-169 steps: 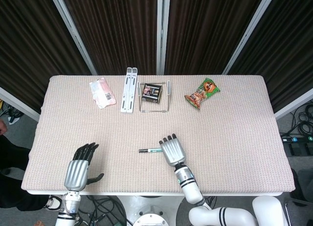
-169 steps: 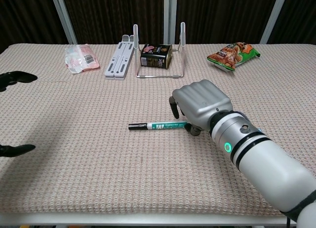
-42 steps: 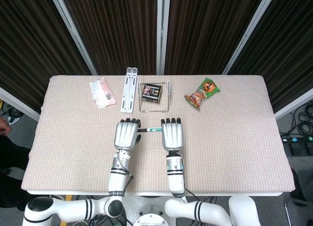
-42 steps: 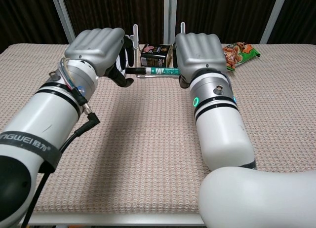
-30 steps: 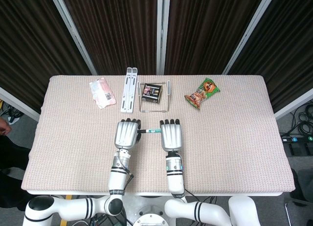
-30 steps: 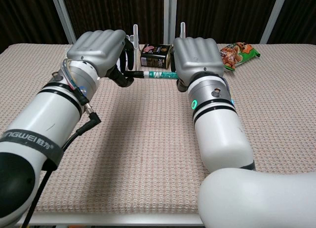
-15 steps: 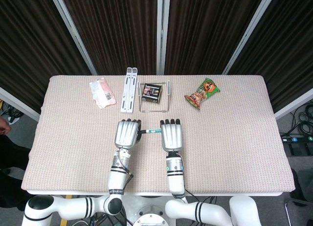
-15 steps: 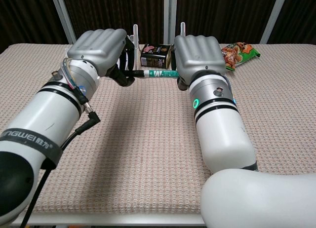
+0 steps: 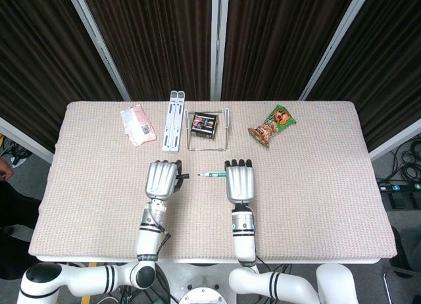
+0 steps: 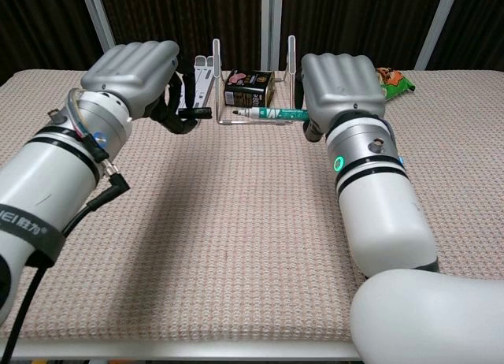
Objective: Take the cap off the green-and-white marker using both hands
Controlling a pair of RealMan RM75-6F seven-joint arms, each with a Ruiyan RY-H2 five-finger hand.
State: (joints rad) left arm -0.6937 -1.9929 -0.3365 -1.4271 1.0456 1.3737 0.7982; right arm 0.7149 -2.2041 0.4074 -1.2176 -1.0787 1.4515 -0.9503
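Note:
The green-and-white marker (image 9: 214, 174) (image 10: 272, 113) is held level above the table in my right hand (image 9: 239, 181) (image 10: 340, 84), its bare tip pointing left. The black cap (image 9: 183, 176) (image 10: 197, 110) is off the marker and pinched in my left hand (image 9: 162, 179) (image 10: 134, 76). A clear gap separates the cap from the marker tip. Both hands are curled, backs up, side by side over the middle of the beige cloth table (image 9: 316, 185).
Along the far edge lie a pink packet (image 9: 137, 124), a white folding stand (image 9: 173, 120), a wire rack holding a black box (image 9: 205, 124) and a green snack bag (image 9: 272, 125). The rack stands just beyond the marker in the chest view.
The hands have pulled apart sideways, the left going left and the right going right. The cap has come off the marker and now sits in the left hand.

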